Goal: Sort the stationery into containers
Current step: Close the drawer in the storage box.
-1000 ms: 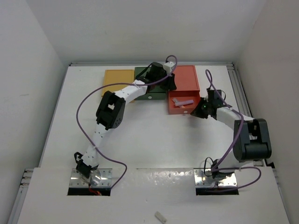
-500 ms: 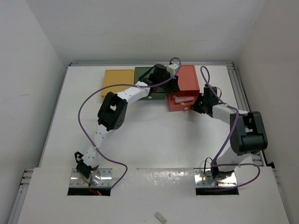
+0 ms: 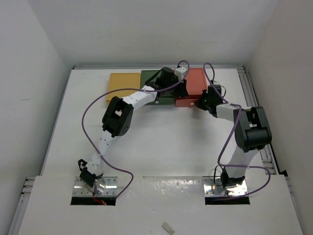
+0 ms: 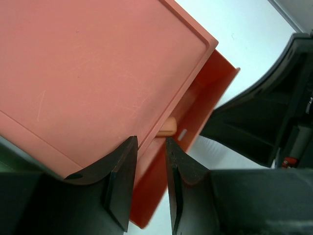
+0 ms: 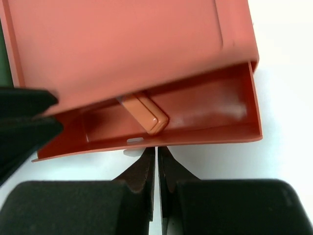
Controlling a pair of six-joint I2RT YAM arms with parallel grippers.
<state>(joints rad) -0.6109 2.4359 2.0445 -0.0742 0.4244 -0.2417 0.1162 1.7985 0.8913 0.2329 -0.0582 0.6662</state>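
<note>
Showing inside the salmon drawer (image 5: pixel 205 133) (barely ajar): one orange-capped item (image 5: pixel 145 113).

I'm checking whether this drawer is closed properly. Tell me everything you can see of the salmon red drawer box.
The salmon red, square, plastic-looking drawer box lies flat at the far edge of the white table, beside a dark green box. Its top is smooth, rimmed. Its drawer stands slightly open, an orange-capped item inside. The shut right end effector meets the drawer front; the left end effector stands over a front corner, jaws apart, contact unclear.
</note>
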